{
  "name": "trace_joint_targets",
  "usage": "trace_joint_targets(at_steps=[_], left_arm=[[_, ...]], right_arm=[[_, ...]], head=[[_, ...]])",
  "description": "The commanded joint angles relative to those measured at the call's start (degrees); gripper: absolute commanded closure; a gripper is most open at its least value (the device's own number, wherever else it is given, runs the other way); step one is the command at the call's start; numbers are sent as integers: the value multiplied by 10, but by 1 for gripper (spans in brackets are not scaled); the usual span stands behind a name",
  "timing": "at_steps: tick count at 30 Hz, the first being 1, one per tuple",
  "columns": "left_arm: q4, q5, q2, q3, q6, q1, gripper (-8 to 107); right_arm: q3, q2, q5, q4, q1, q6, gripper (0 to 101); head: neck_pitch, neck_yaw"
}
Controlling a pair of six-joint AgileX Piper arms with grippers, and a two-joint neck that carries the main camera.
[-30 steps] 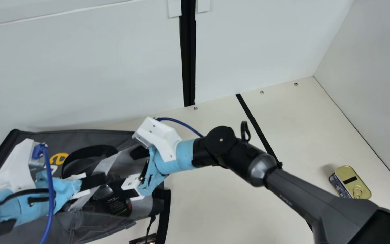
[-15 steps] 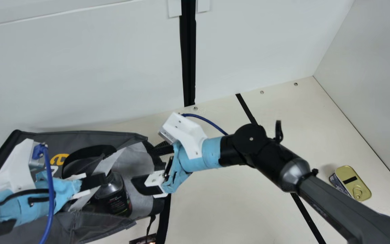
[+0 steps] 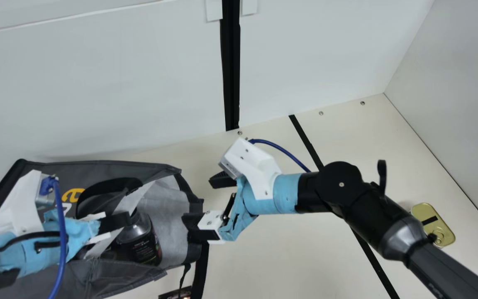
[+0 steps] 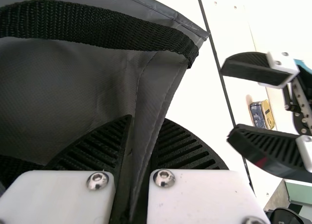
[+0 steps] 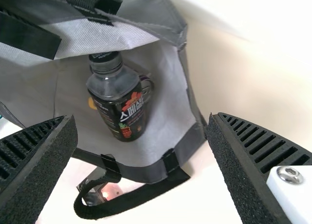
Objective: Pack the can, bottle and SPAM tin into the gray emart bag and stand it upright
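Cream table (image 3: 272, 257): one large gray fabric bag (image 3: 102, 168), edge pinched by the left gripper's (image 3: 127, 219) two fingers; the right gripper's (image 3: 199, 202) two spread wide beside its mouth. Inside, one black-capped dark-labelled bottle (image 3: 141, 245); one gold-lidded rectangular tin (image 3: 435, 226) on the table, well apart from the bag.

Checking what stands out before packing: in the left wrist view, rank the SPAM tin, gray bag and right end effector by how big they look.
1. Gray bag, largest.
2. Right end effector.
3. SPAM tin, clearly smallest.
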Motion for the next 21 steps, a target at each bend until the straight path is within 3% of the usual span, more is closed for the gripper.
trace_joint_targets(at_steps=[1, 21], left_arm=[[0, 0, 0, 0, 0, 0, 107], [0, 0, 0, 0, 0, 0, 107]], right_arm=[[3, -11, -4, -9, -4, 10, 6], [19, -104, -4, -113, -90, 103, 6]], head=[[-13, 0], [-13, 0]])
